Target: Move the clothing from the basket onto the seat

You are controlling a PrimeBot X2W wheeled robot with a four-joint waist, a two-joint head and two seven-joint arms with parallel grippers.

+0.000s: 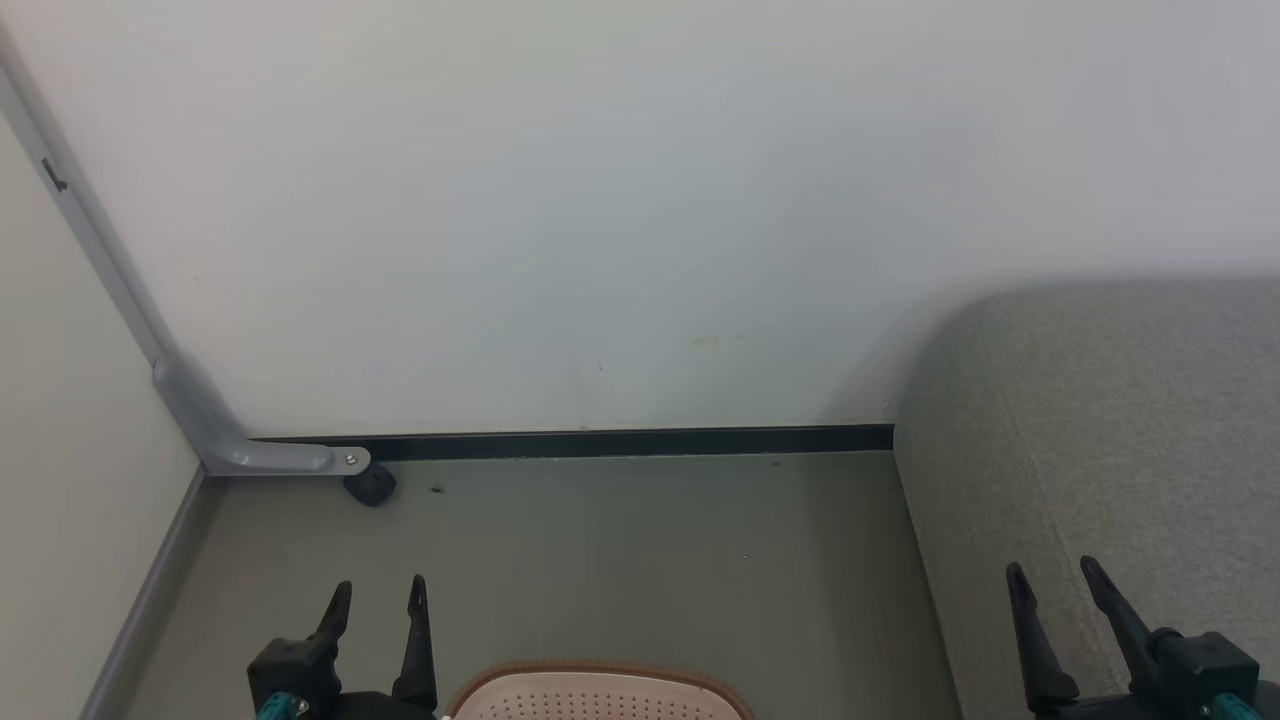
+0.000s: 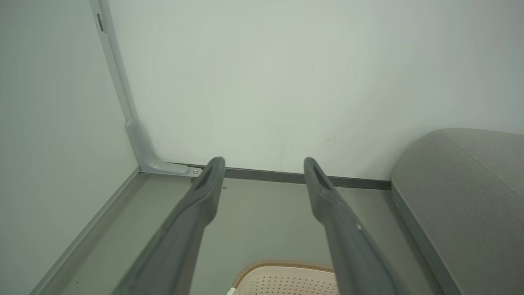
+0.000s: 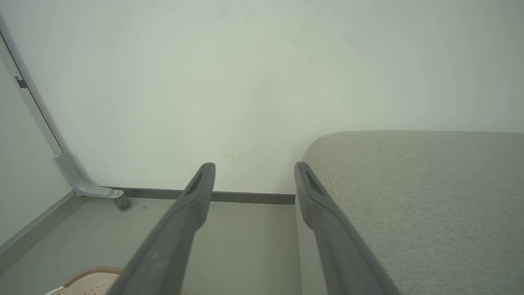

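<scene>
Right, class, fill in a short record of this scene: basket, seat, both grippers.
basket: on floor, far rim visible, inside cut off
seat: grey, right of basket, against wall
left gripper: open, empty, left of basket
right gripper: open, empty, by seat

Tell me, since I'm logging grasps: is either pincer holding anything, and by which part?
Nothing is held. The left pincer and the right pincer both stand open with nothing between their fingers, clear of the basket.
</scene>
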